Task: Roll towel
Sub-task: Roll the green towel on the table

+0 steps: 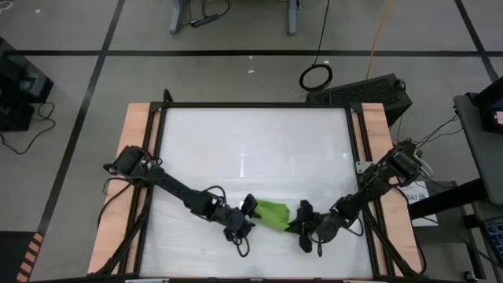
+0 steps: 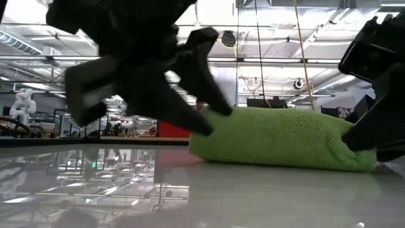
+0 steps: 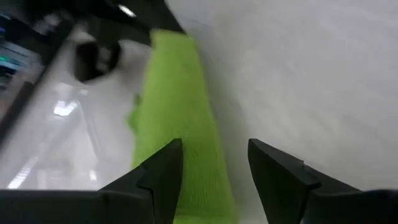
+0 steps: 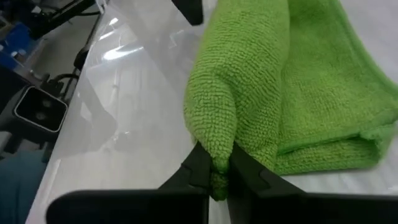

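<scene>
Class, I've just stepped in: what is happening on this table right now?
Two robot arms work on a lime-green towel lying partly rolled near the table's front edge. The right gripper is shut on the towel's rolled end. The left gripper stands open at the opposite end, its fingers either side of the cloth.

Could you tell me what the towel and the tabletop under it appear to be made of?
The towel: soft looped fabric, probably microfibre or terry; the right wrist view shows a nubbly, matte lime-green pile that folds limply. The tabletop: a smooth, glossy white sheet, possibly laminate or coated board; it mirrors ceiling lights and room in the low view. Its exact material is unclear.
</scene>
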`<action>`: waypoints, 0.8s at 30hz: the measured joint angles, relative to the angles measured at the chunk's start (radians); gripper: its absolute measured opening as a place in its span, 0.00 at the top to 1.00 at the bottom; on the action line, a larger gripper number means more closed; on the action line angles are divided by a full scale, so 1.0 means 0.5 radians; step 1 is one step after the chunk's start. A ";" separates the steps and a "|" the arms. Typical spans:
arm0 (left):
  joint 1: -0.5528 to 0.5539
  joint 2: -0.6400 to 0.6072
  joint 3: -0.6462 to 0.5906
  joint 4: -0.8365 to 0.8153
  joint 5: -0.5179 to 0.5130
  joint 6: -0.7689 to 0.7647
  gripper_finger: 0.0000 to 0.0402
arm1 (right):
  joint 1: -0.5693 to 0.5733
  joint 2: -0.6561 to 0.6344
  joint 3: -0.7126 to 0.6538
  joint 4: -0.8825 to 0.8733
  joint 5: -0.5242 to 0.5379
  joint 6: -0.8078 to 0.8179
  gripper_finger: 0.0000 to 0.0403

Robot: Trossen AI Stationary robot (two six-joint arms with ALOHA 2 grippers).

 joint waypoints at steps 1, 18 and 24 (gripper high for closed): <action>0.001 0.007 0.000 0.060 -0.020 0.045 0.53 | 0.000 -0.002 -0.011 0.006 -0.005 0.033 0.96; 0.093 0.144 0.019 0.248 0.026 0.144 0.24 | -0.046 -0.007 -0.017 0.016 -0.141 0.057 0.96; 0.093 0.181 0.029 0.119 0.040 -0.006 0.28 | -0.053 -0.007 -0.017 0.011 -0.145 0.047 0.96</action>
